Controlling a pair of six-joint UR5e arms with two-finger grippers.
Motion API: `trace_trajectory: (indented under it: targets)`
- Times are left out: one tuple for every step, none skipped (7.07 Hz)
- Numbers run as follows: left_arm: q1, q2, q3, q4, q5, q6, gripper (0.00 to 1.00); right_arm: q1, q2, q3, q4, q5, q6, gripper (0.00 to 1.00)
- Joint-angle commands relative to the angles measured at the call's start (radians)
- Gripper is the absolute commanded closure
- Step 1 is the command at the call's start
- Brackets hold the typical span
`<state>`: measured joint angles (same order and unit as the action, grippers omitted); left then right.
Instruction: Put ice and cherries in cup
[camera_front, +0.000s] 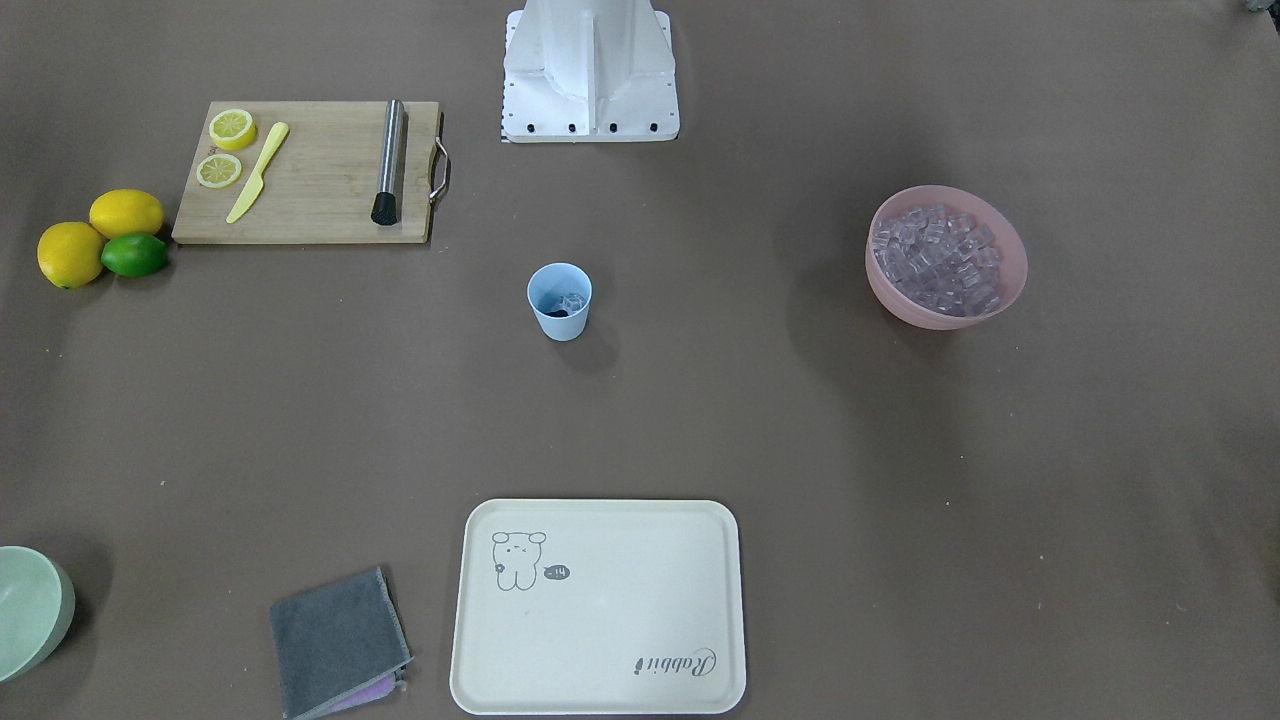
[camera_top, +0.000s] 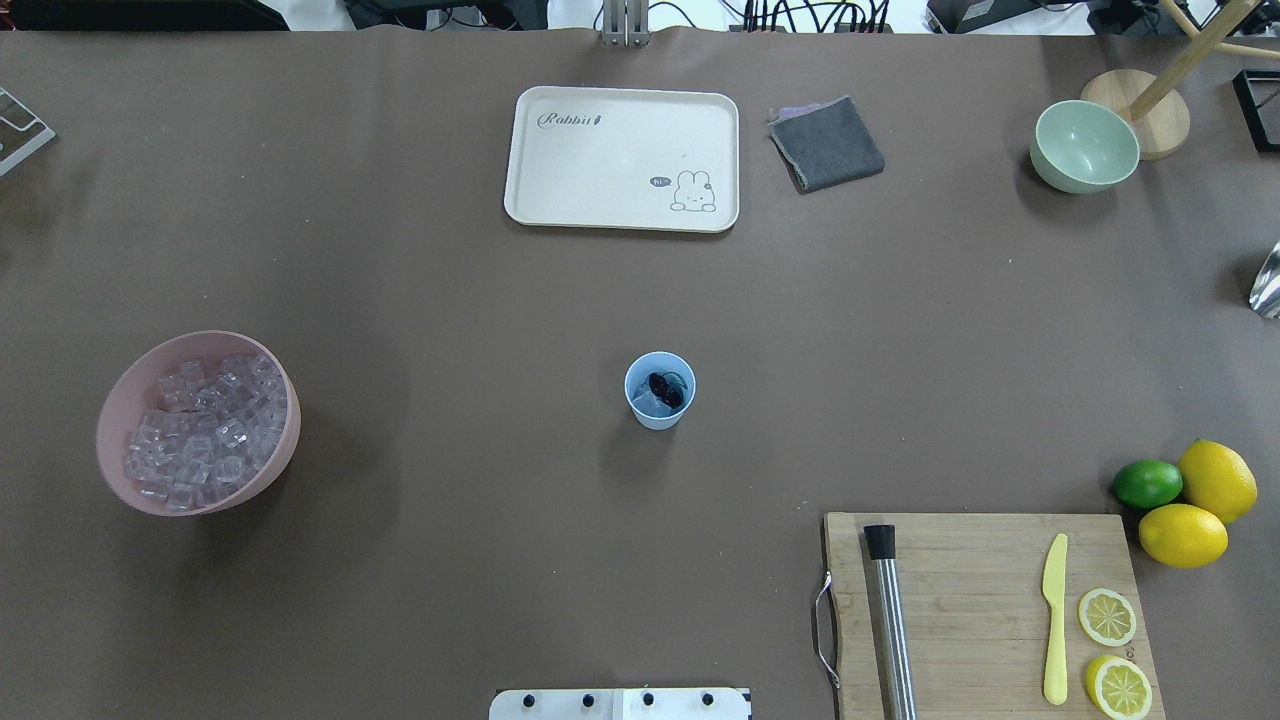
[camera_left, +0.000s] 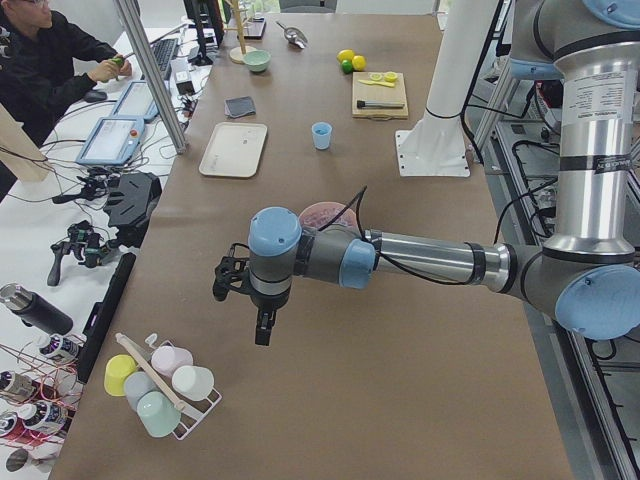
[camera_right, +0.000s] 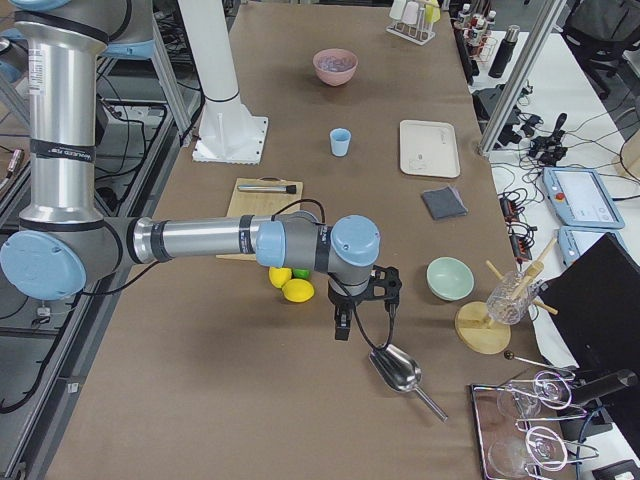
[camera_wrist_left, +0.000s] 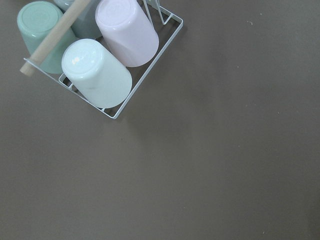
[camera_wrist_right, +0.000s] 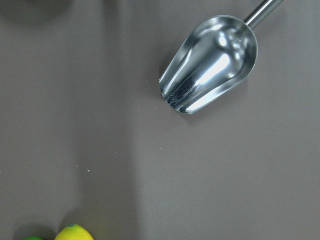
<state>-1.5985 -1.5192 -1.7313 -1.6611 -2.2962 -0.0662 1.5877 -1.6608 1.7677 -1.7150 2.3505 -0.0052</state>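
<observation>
Black left gripper (camera_left: 262, 328) and right gripper (camera_right: 343, 322) are shown only from the side — their opening cannot be told. Both are held well apart from the cup (camera_top: 660, 392), set mid-table with cherries (camera_top: 666, 388) and ice (camera_top: 648, 403) inside. It could be toppled by a low arm sweep. It is stood upright, mouth up, long axis vertical.

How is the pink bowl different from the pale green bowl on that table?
The wide pink plastic bowl is filled with clear ice cubes; the pale green bowl looks empty. The pink bowl looks clearly wider than the green one. The pink bowl sits on the robot's left side, the green one at the far right. Both are round, plain and upright.
</observation>
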Motion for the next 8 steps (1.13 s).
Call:
trace_trajectory:
  targets:
    - [0.002,0.004,0.003,0.001,0.001,0.002,0.02,0.0,-0.005,0.006,0.0,0.004,-0.004,0.0]
    - [0.002,0.004,0.007,0.0,0.0,0.002,0.02,0.0,-0.005,0.007,0.0,0.004,-0.004,0.0]
    - [0.002,0.004,0.007,0.0,0.0,0.002,0.02,0.0,-0.005,0.007,0.0,0.004,-0.004,0.0]
    - [0.002,0.004,0.009,0.001,0.001,0.002,0.02,0.0,-0.005,0.007,0.0,0.004,-0.004,0.0]
    - [0.002,0.004,0.013,0.0,0.001,0.003,0.02,0.0,-0.005,0.007,0.0,0.004,-0.004,0.0]
    - [0.002,0.004,0.013,0.001,0.0,0.002,0.02,0.0,-0.005,0.006,0.0,0.004,-0.004,0.0]
    - [0.002,0.004,0.015,0.001,0.0,0.003,0.02,0.0,-0.004,0.006,0.0,0.004,-0.004,0.0]
    - [0.002,0.004,0.015,0.001,0.0,0.003,0.02,0.0,-0.004,0.007,0.0,0.004,-0.004,0.0]
